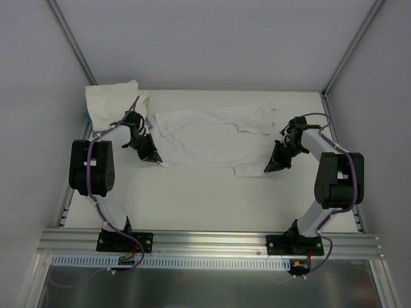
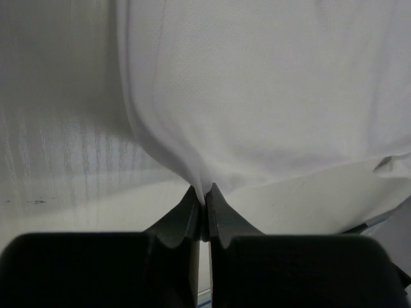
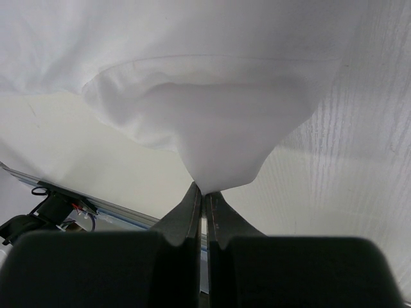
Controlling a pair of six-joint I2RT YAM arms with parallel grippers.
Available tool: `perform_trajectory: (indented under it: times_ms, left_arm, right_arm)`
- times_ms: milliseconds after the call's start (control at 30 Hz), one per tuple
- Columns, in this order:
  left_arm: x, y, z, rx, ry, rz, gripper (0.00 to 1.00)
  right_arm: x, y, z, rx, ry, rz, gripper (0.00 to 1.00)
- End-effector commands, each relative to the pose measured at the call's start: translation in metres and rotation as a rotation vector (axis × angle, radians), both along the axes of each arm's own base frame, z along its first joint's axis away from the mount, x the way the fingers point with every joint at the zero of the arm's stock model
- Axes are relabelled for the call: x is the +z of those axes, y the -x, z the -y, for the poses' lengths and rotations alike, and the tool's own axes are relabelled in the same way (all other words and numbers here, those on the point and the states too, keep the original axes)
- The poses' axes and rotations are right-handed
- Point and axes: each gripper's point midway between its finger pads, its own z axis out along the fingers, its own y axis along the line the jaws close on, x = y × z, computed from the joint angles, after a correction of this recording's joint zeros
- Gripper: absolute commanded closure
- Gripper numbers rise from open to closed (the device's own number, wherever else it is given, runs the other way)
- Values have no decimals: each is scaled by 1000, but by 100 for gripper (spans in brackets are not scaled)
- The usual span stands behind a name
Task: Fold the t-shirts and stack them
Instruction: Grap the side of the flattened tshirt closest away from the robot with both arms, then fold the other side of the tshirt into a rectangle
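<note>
Left hand (image 2: 203, 191) pinched t-shirt (image 1: 209, 138) at its near-left edge. T-shirt lay spread mid-worktop (image 1: 212, 199), long axis left to right, between both hands. Right hand (image 3: 203, 188) pinched its near-right edge. Folded pile (image 1: 112, 102) sat far left.

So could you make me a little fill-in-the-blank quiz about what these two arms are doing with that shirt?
The spread t-shirt is ____ in colour. The left end effector and the right end effector each pinch its cloth, so both are ____, not open. The white bundle lies at the table's far ____ corner.
Missing words: white; shut; left.
</note>
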Motion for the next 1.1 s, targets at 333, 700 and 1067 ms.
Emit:
perform_trajectory:
  times_ms: [333, 700, 1067]
  left_arm:
    - [69, -29, -15, -13, -33, 136, 100]
    - [90, -69, -17, 26, 7, 185, 100]
    - [78, -77, -14, 32, 31, 161, 100]
  right_arm:
    - [42, -47, 6, -32, 14, 108, 100]
    - [55, -112, 16, -96, -8, 156, 100]
    - [53, -182, 6, -130, -56, 195, 100]
